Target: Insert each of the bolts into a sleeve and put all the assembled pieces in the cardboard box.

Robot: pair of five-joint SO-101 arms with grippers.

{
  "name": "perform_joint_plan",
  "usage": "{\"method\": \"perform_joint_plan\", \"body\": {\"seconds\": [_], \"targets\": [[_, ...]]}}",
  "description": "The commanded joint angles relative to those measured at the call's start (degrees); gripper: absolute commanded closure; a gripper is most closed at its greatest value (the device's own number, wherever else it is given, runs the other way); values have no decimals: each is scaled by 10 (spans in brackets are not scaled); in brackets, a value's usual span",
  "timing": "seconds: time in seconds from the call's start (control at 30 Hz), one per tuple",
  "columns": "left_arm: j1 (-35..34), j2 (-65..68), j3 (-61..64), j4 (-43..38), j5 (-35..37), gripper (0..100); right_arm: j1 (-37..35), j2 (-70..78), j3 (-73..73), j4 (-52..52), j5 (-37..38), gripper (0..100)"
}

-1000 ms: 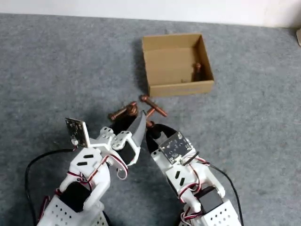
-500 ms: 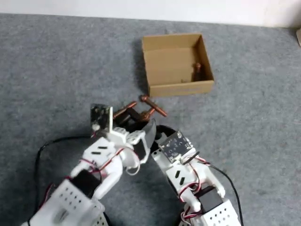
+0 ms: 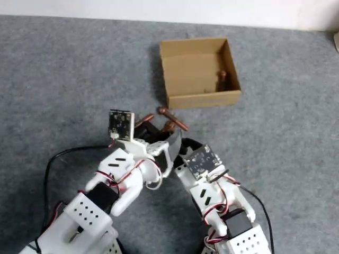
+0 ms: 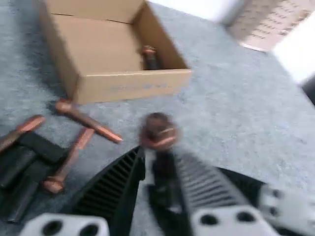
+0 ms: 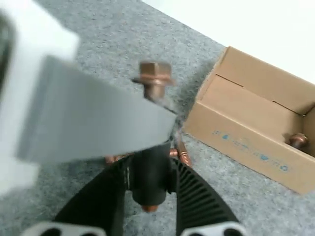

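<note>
Right claw (image 5: 150, 167) clamps a black sleeve (image 5: 149, 187) upright, with a copper-coloured bolt (image 5: 155, 77) standing in it, hex head up, long axis vertical. Left claw (image 4: 158, 156) is opening around the bolt's head, and one grey finger (image 5: 98, 123) crosses in front of it in the right wrist view. Three loose bolts (image 4: 87, 121) and spare black sleeves (image 4: 27, 157) lie flat on the grey carpeted surface (image 3: 63, 79), between the claws and the cardboard box (image 3: 201, 99). One assembled piece (image 3: 222, 79) lies by the right wall of the box. Faint blue print on the box's near wall is too blurred to read.
</note>
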Motion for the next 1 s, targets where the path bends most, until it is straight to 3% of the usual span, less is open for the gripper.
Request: {"method": "perform_joint_plan", "body": {"seconds": [0.0,0.77,0.87,0.97], "targets": [[6,20,-6,0,-3,646,6,-11,7,-6,6,993],[3,19,-52,1,-3,688,5,-11,12,-6,6,993],[-34,19,-58,0,-2,697,5,-11,12,-6,6,993],[-74,2,-68,0,-2,774,5,-11,12,-6,6,993]]}}
